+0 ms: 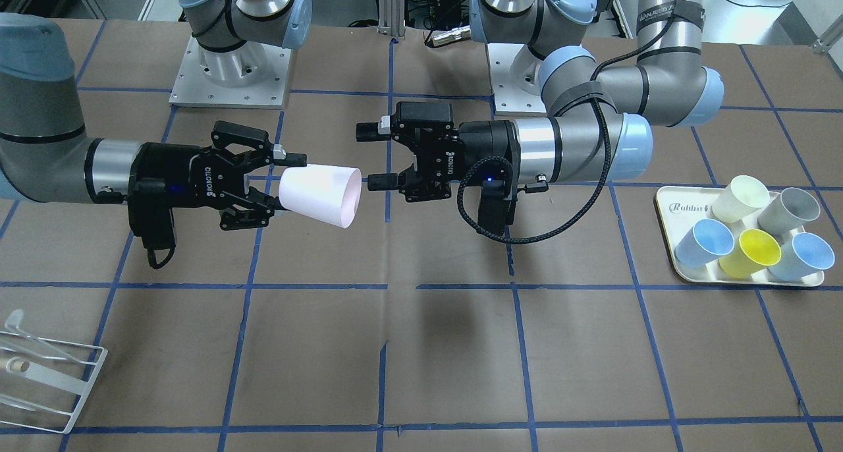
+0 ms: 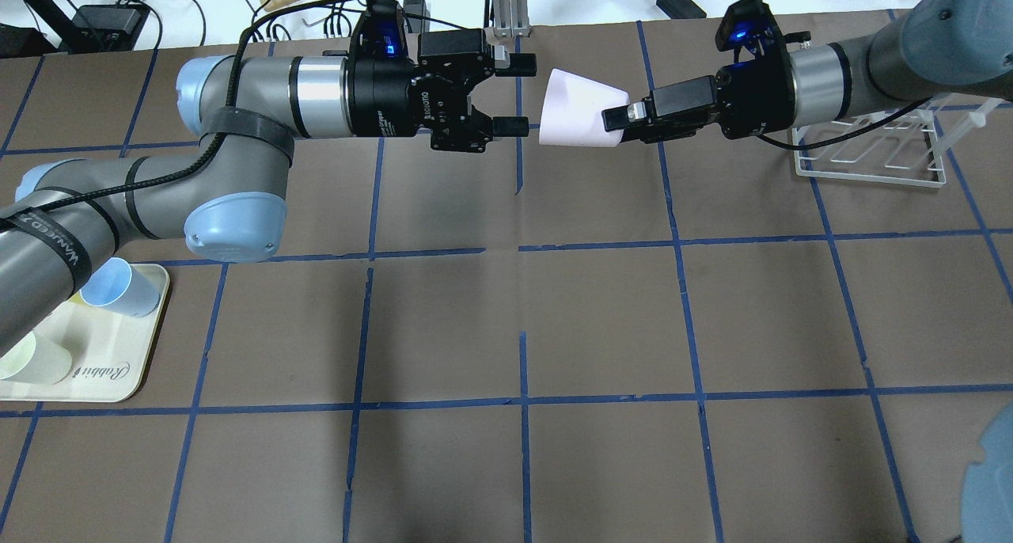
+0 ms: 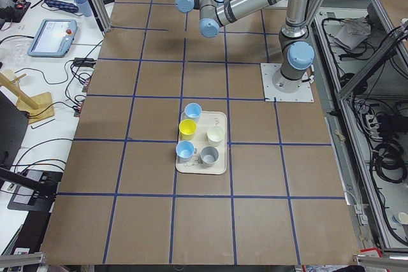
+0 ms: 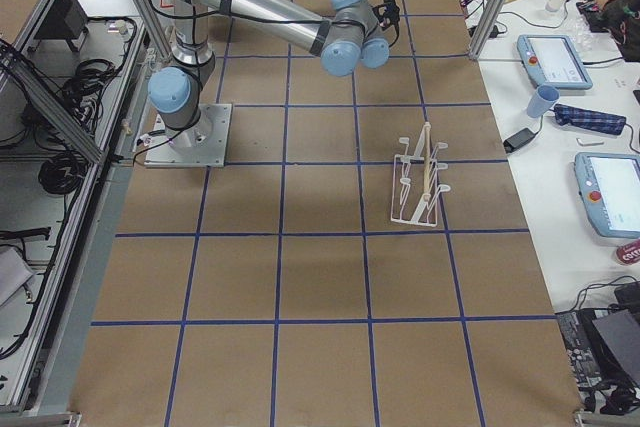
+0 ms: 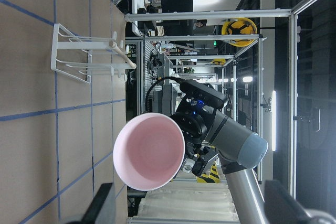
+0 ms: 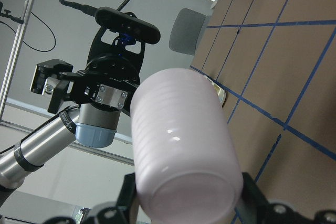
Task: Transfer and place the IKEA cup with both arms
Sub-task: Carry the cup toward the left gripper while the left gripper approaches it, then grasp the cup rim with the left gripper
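Pink IKEA cup (image 1: pixel 321 195) hangs sideways, base pinched by our right gripper (image 1: pixel 276 183), rim just short of our left gripper (image 1: pixel 373 157), jaws spread.

The brand name ROBOTIQ is printed in white on the black bodies of the right pincer (image 1: pixel 283 182) and left pincer (image 1: pixel 369 157), the cream tray (image 1: pixel 688 209) reads "Rabbit" in script, and a black strap (image 2: pixel 55 238) around the left arm (image 2: pixel 237 115) carries white lettering beginning "WANJEE".
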Robot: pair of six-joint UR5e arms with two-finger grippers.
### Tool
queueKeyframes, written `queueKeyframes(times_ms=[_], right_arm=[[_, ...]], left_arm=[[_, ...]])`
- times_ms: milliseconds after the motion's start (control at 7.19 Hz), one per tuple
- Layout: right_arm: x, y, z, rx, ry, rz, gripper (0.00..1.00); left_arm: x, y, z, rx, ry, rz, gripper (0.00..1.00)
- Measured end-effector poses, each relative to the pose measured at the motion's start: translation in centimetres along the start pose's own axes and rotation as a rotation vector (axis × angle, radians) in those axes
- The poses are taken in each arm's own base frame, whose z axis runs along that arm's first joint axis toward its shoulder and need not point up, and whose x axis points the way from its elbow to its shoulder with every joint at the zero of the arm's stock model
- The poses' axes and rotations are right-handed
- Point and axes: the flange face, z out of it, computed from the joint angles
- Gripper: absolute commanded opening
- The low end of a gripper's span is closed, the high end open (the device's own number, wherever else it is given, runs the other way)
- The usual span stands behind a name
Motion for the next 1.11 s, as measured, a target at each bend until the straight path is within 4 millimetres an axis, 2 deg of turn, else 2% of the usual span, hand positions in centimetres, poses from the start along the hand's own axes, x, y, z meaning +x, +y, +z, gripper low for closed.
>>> queueKeyframes(times_ms=[278, 417, 556, 695, 974, 1113], right_arm=[[-0.1, 0.0, 1.2, -0.010, -0.010, 0.010, 0.00], [-0.2, 0.0, 1.6, -0.016, -0.014, 0.014, 0.00], [-0.2, 0.0, 1.9, -0.020, -0.015, 0.017, 0.01], [-0.2, 0.0, 2.0, -0.021, -0.016, 0.019, 0.01], [-0.2, 0.0, 2.0, -0.023, -0.017, 0.022, 0.01], [-0.2, 0.0, 2.0, -0.023, -0.016, 0.022, 0.01]], left_arm=[[0.6, -1.8, 0.5, -0.006, -0.010, 0.024, 1.00], [0.6, -2.3, 0.9, -0.012, -0.018, 0.021, 0.81], [0.3, -2.3, 1.3, -0.017, -0.025, 0.015, 0.56], [0.2, -2.3, 1.5, -0.019, -0.032, 0.015, 0.46], [0.3, -2.2, 1.5, -0.018, -0.037, 0.021, 0.18], [0.3, -2.2, 1.5, -0.017, -0.037, 0.021, 0.11]])
